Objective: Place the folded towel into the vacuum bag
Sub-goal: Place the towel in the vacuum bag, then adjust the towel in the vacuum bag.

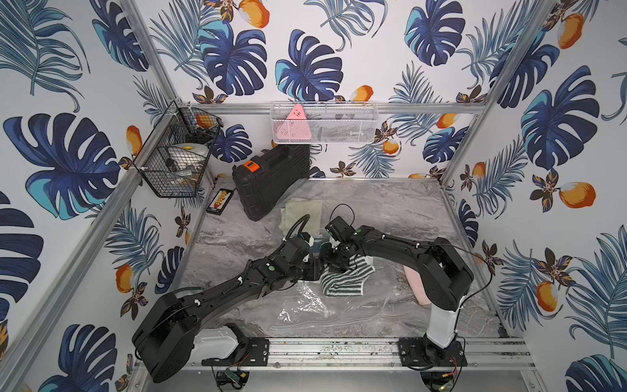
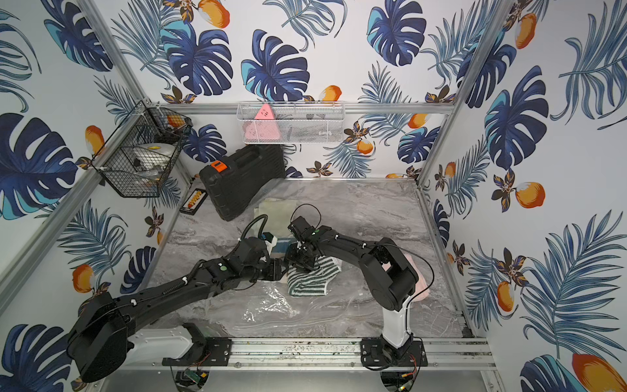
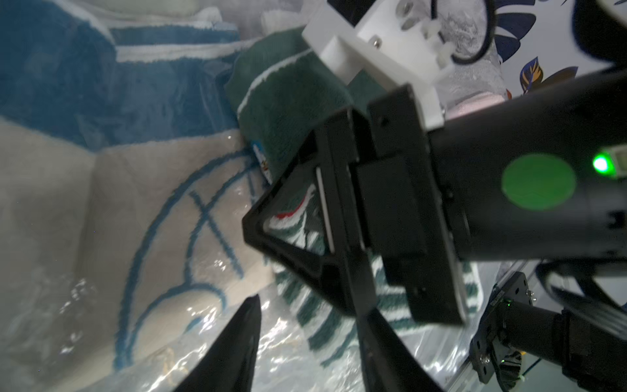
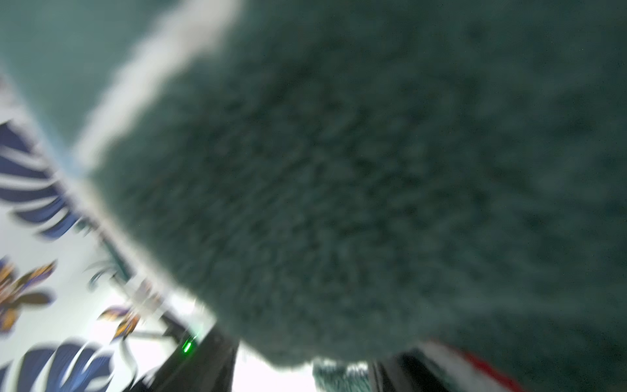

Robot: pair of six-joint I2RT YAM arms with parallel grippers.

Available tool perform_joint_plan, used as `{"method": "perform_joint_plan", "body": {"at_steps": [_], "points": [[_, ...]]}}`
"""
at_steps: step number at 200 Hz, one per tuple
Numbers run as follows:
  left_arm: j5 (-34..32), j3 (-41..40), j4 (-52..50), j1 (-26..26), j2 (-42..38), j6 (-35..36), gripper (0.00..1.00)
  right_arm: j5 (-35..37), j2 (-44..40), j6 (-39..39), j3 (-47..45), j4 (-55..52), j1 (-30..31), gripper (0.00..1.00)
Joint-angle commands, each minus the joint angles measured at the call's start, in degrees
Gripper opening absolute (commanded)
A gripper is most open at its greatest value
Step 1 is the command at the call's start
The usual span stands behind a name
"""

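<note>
At the left wall in a top view hangs a black wire basket (image 1: pixel 174 163) of odds and ends. Below it a small black tray of orange beads (image 1: pixel 220 201) lies on the grey marbled tabletop (image 1: pixel 390 217), beside a black ribbed plastic case (image 1: pixel 271 181) with an orange latch. A white mesh basket (image 1: pixel 322 124) hangs on the back rail above. In front of the case lies a pale cream folded cloth (image 1: pixel 303 212)

In mid-frame the left gripper (image 1: pixel 315 268) reaches rightward; in the left wrist view its black fingers (image 3: pixel 234 346) stand partly apart, with glossy film below them. The vacuum bag (image 1: pixel 305 307), a large clear crinkly plastic sheet, lies flat in the lower middle, in front of both arms' tips

The right gripper (image 1: pixel 337 266) points down onto the folded green-and-white striped towel (image 1: pixel 342 283), which sits at the bag's far edge; I cannot tell whether it is inside the film. In the right wrist view blurred green pile fills the frame and the jaws look parted. Further right, a pink folded towel (image 1: pixel 415 283) is half hidden by the right arm
</note>
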Motion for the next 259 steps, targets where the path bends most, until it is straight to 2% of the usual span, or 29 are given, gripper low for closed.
{"method": "perform_joint_plan", "body": {"at_steps": [1, 31, 55, 74, 98, 119, 135, 153, 172, 187, 208, 230, 259], "points": [[-1.5, 2.5, -3.4, 0.5, 0.5, 2.8, 0.53, -4.9, -7.1, -4.5, -3.3, -1.3, -2.3, 0.64], [2.4, 5.3, -4.8, -0.5, 3.3, 6.5, 0.60, -1.4, -21.1, -7.4, -12.7, -7.8, -13.2, 0.67], [0.6, 7.2, -7.5, -6.5, 6.1, 10.1, 0.62, 3.5, -26.2, -10.9, -16.4, -15.4, -18.9, 0.70], [-2.2, 8.2, -10.0, -11.1, 7.8, 13.2, 0.63, 1.4, -28.3, -10.8, -20.5, -14.0, -22.7, 0.70], [-5.5, 8.2, -11.5, -13.5, 9.3, 15.2, 0.64, -3.5, -26.4, -9.4, -22.7, -10.0, -24.3, 0.70], [-7.1, 7.9, -11.1, -13.9, 8.9, 15.6, 0.63, -6.7, -24.1, -6.7, -24.4, -4.7, -24.4, 0.66], [-6.5, 7.2, -9.8, -13.9, 8.2, 15.2, 0.64, -8.9, -23.4, -4.2, -25.9, -1.0, -24.4, 0.59], [-4.5, 5.7, -7.9, -14.0, 7.4, 14.1, 0.64, -11.7, -23.1, -1.7, -27.2, 2.5, -24.4, 0.43], [-3.6, 4.3, -7.0, -14.0, 5.9, 13.0, 0.64, -13.9, -24.9, 2.1, -28.4, 5.8, -24.1, 0.20], [-4.8, 3.8, -7.8, -14.0, 4.0, 13.2, 0.64, -13.3, -27.0, 5.1, -27.4, 7.0, -22.2, 0.09], [-6.2, 3.2, -9.5, -13.6, 1.1, 14.2, 0.66, -10.8, -28.0, 8.8, -22.8, 6.6, -17.5, 0.05], [-6.0, 1.4, -9.3, -13.3, -0.7, 14.1, 0.69, -8.9, -27.4, 16.1, -19.7, 13.6, -11.9, 0.02], [-7.6, -0.7, -8.2, -13.0, -2.1, 12.1, 0.70, -5.1, -25.2, 22.4, -14.6, 19.6, -5.8, 0.05]]}}
